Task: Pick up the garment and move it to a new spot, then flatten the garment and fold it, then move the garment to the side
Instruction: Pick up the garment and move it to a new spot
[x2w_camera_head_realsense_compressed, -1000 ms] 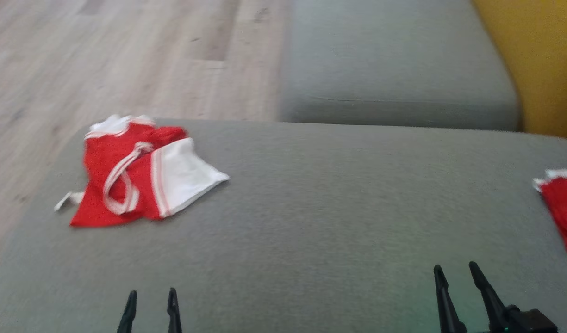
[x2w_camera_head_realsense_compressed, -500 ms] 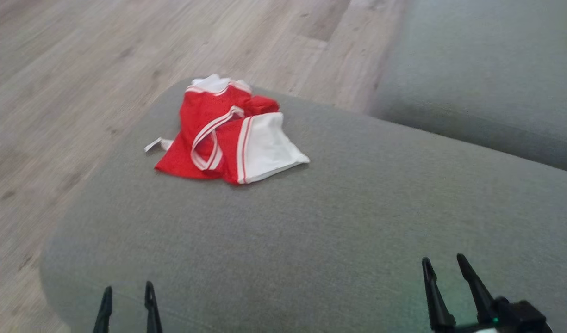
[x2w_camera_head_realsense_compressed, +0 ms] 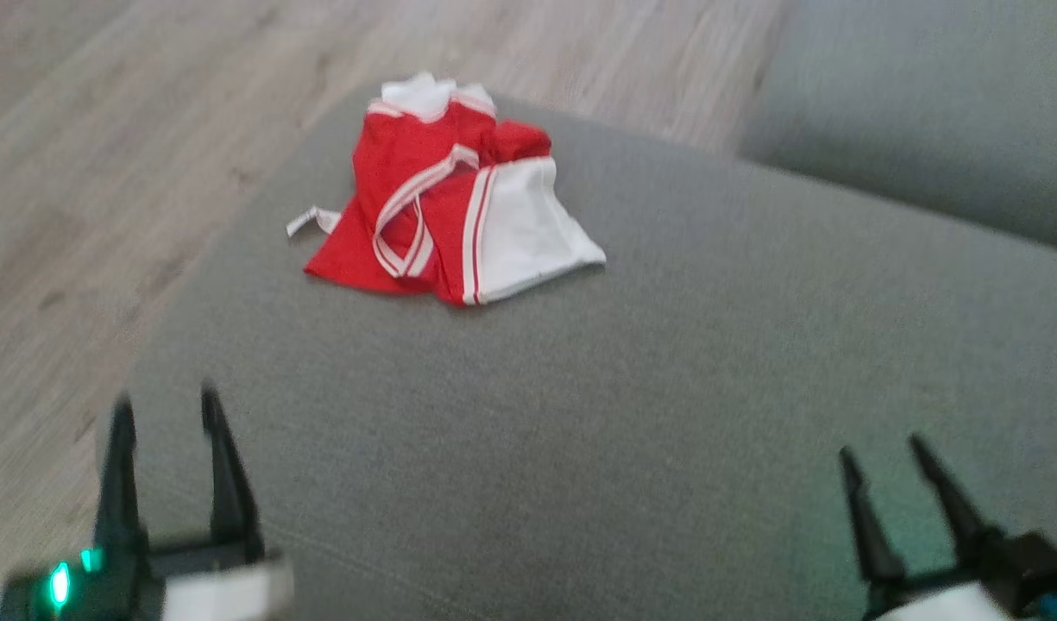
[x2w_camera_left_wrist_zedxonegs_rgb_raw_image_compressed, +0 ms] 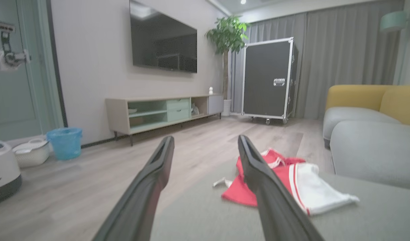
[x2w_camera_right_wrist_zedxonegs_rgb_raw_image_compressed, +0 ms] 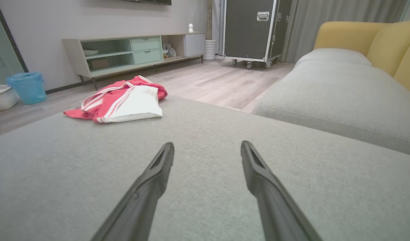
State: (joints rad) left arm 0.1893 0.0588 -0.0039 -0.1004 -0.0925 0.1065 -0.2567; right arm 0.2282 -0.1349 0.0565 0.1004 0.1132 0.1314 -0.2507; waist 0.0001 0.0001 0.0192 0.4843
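At the near edge of the grey fabric sofa cushion (x2w_camera_head_realsense_compressed: 632,414), the left gripper (x2w_camera_head_realsense_compressed: 166,401) hovers at the lower left, its two dark fingers spread apart and empty. The right gripper (x2w_camera_head_realsense_compressed: 882,448) hangs at the lower right, jaws likewise wide and holding nothing. Farther across the cushion, well apart from both, the crumpled red garment with white panels and striped trim (x2w_camera_head_realsense_compressed: 446,207) lies bunched near the far left corner, a thin white strap (x2w_camera_head_realsense_compressed: 308,220) trailing from its left side. Beyond it runs the pale wood-plank floor (x2w_camera_head_realsense_compressed: 105,155), and at the far right sits a second grey seat cushion (x2w_camera_head_realsense_compressed: 925,103).
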